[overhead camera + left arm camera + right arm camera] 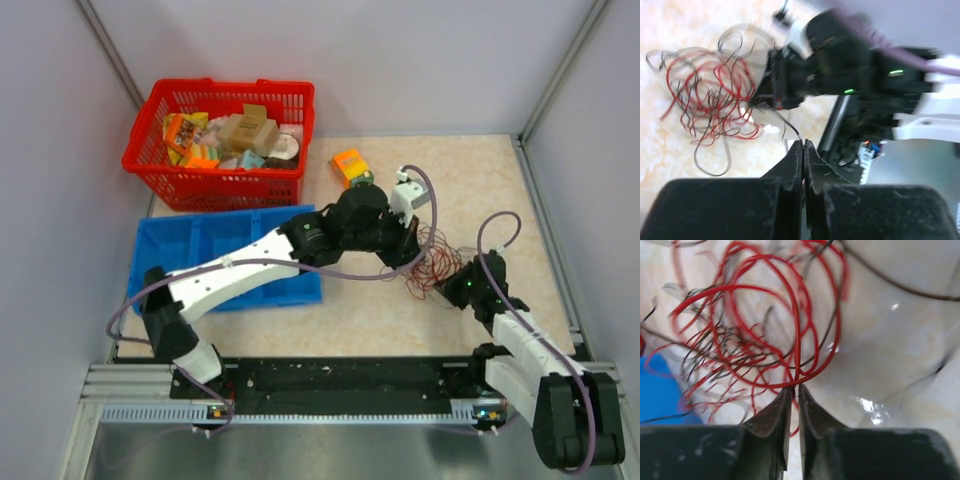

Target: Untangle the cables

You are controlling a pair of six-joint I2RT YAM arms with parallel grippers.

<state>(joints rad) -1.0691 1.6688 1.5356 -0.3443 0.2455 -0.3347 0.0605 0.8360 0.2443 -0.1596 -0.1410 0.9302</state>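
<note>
The cables [441,263] are a loose bunch of thin red and dark wires lying on the beige table between my two grippers. In the left wrist view the cables [710,102] lie to the upper left, and one thin black strand runs down into my left gripper [803,144], which is shut on it. My left gripper [409,258] sits at the bunch's left edge. My right gripper [794,387] is shut on a red loop [797,335] of the cables. It sits at the bunch's near right edge [448,290] and also shows in the left wrist view [785,85].
A red basket [230,86] full of small packages stands at the back left. A blue compartment tray [170,245] lies under the left arm. An orange box [349,164] sits behind the left wrist. Grey walls close in three sides, and a metal rail [340,385] runs along the front.
</note>
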